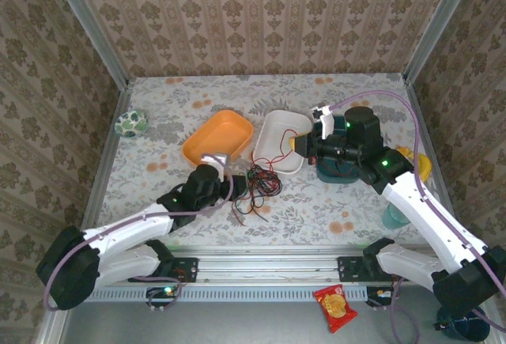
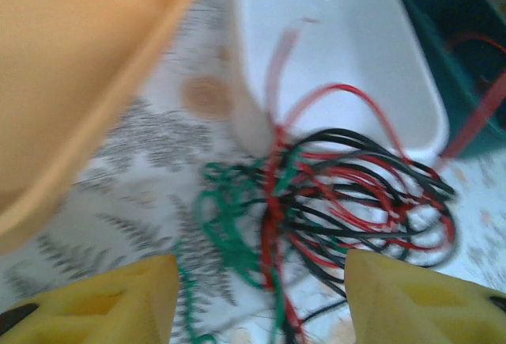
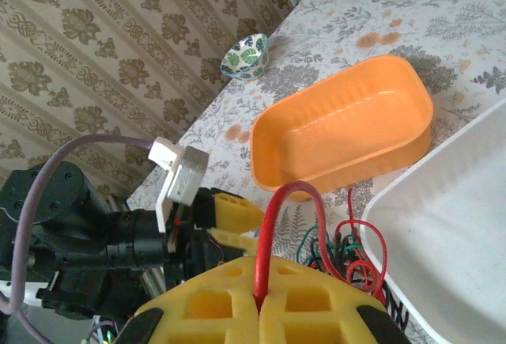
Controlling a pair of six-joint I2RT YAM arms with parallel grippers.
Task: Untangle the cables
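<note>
Down on the flowered table [image 1: 158,162], the cables [image 1: 259,182] lie in one loose knot between the near ends of an orange tub [image 1: 217,134] and a white tub [image 1: 281,134]. From above they read only as a small dark scribble with red in it. The left wrist camera picks out the separate strands: black and red loops piled together, with a green wire [image 2: 229,225] curling off to the left of the heap. That same view shows the left claw [image 2: 261,281] with its yellow fingers spread wide on either side of the tangle, gripping nothing. The right wrist camera adds what the overhead view hides. The right claw [image 3: 259,300] is closed on a red cable [image 3: 273,233], which rises from between its fingers in a tall arch and drops back toward the heap. Beyond the cables it also catches the left claw from the side, low beside the knot. From above, the right claw sits over the white tub's far right edge, and a small patterned bowl [image 1: 130,123] stands well apart by the left wall.
</note>
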